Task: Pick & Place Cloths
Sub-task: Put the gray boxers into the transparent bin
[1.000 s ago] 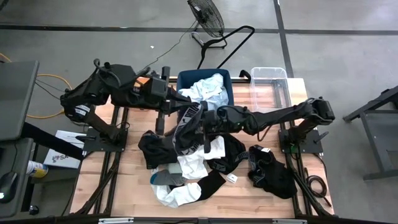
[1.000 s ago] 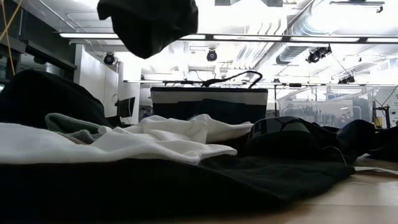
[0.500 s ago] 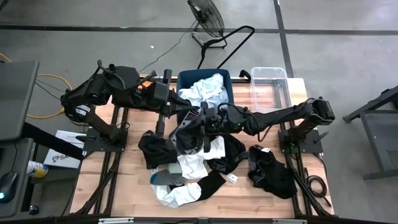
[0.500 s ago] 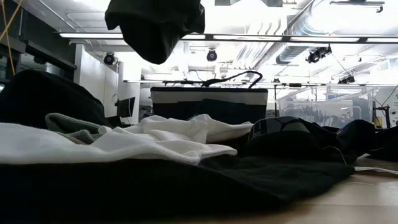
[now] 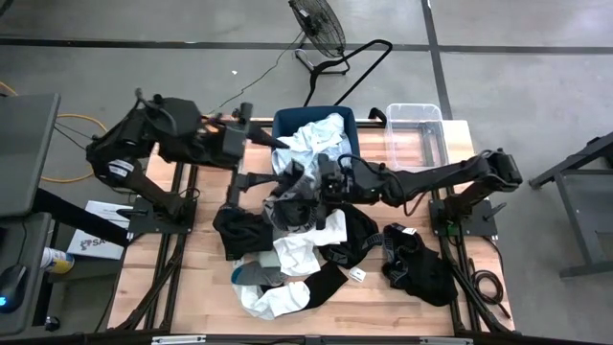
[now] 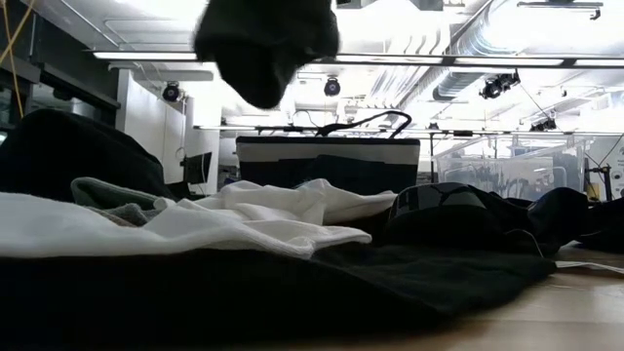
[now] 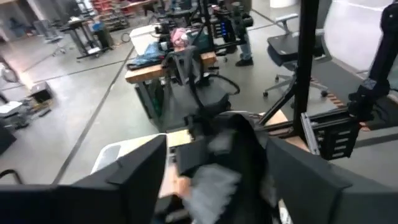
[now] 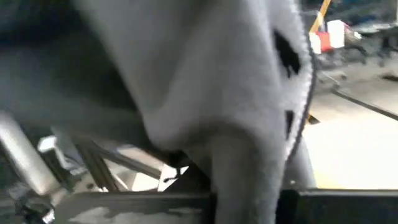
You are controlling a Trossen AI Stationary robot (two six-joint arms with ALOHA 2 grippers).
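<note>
**A:** What are you carrying?

**B:** My right gripper (image 5: 305, 184) is clenched on a dark garment (image 5: 292, 196) with a pale patterned band. It hangs clear of the pile, just short of the navy bin (image 5: 351, 129), which already holds white and pale blue cloths (image 5: 316, 139).

**A:** And the left?

**B:** The left gripper (image 5: 235, 187) hovers above the table (image 5: 206, 287) beside the load; its jaws are opening.

**A:** How do you finish cleanly?

**B:** I'd keep the lift high so the limp tail clears the rigid rim, then let go over the middle (soft cloth drapes and snags on an edge). The rest of the pile (image 5: 287, 259) sprawls mid-table: black, white and grey-green pieces, crumpled and overlapping. One more dark heap (image 5: 419, 264) sits apart on the right side.
</note>
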